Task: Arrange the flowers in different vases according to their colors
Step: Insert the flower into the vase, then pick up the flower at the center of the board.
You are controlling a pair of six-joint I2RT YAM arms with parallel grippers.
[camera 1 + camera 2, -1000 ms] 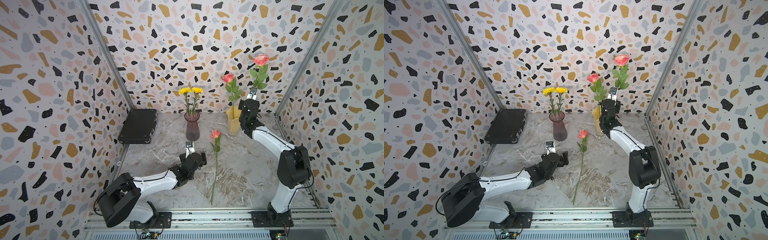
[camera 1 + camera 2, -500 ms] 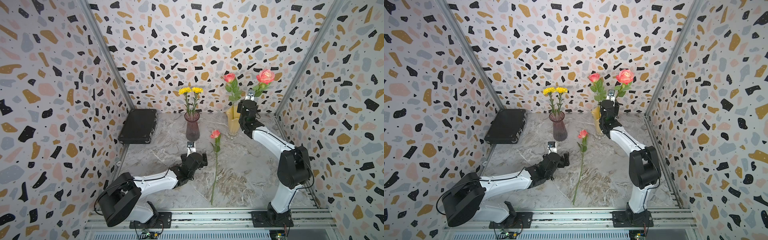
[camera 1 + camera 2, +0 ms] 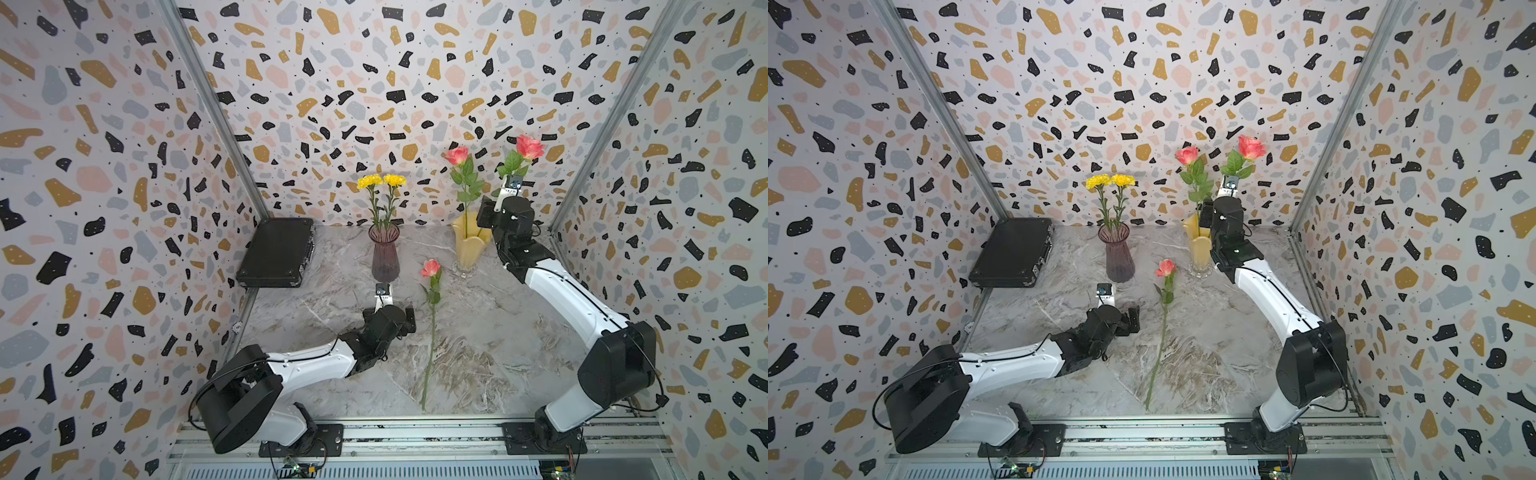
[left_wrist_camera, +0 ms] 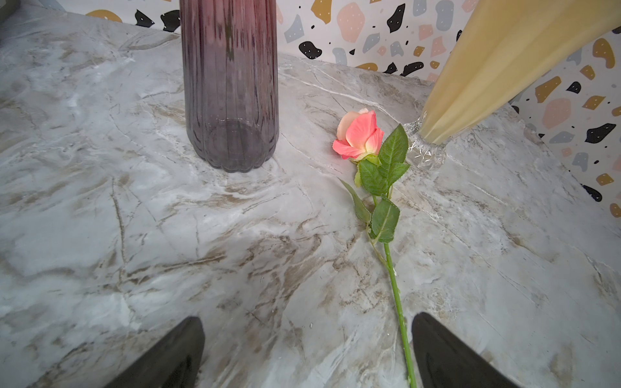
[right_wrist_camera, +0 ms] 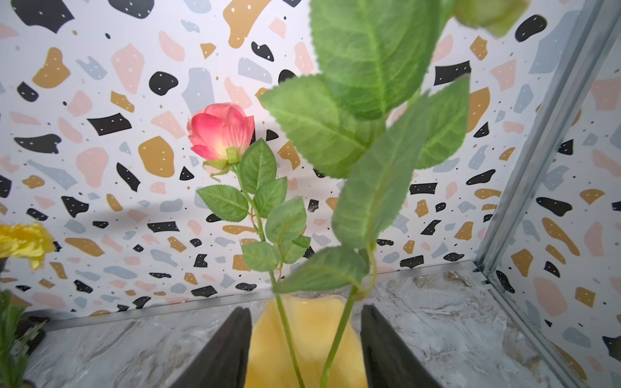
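As I judge it, the task is mostly done; the two yellow flowers stand in the purple vase at the far middle of the bench; to its right the yellow vase holds two pink ones, the upright rose and the leaning rose, whose bloom tips up and to the right. The right tool is open at this vase, the leaning stem between its jaws and, as far as the wrist view shows, not pinched. One flower is left; the lying rose rests flat on the bench; its long axis runs near to far, the bloom pointing far, just beside the clear foot of the yellow vase, the cut end near the front edge. The left tool is open and empty, low over the bench, with the stem a little to its right; this rose is yet to be lifted and stood with the other pink ones.
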